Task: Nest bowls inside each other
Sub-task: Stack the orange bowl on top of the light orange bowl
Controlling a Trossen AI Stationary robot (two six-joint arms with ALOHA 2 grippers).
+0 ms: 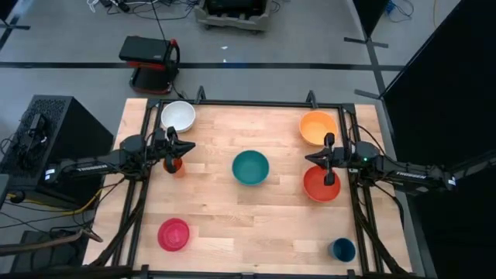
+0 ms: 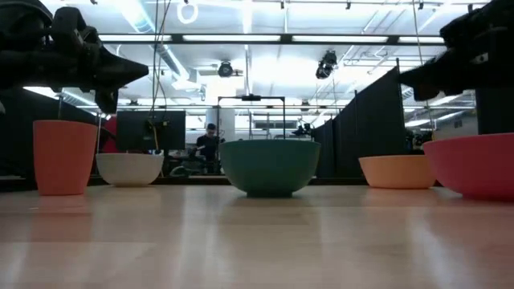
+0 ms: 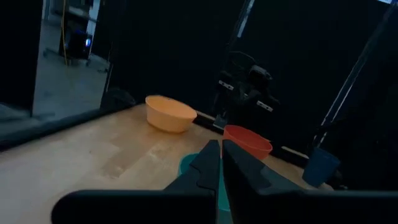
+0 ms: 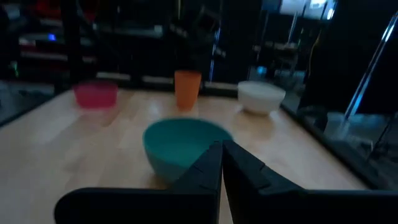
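From above, five bowls are sitting apart on the wooden counter (image 1: pixel 232 225), none nested: the white bowl (image 1: pixel 178 116) at the far left, the light orange bowl (image 1: pixel 318 126) at the far right, the teal bowl (image 1: pixel 250 167) in the middle, the red-orange bowl (image 1: pixel 321 184) near the right edge and the magenta-pink bowl (image 1: pixel 173 234) at the near left. This view is showing the magenta-pink bowl's place and the small dark blue cup (image 1: pixel 342 249) at the near right corner. The white, light orange and teal bowls are showing empty.

The left pincer (image 1: pixel 186 147) is hanging just beside the narrow orange cup (image 1: pixel 177 165), fingers pressed together, gripping nothing. The right pincer (image 1: pixel 329 141) is hovering between the light orange and red-orange bowls, likewise closed and empty.

The low view is showing the orange cup standing upright, taller than the bowls, and a person (image 2: pixel 210 144) far back in the room. The right wrist view is looking across the teal bowl toward the cup, the white bowl and the magenta-pink bowl.
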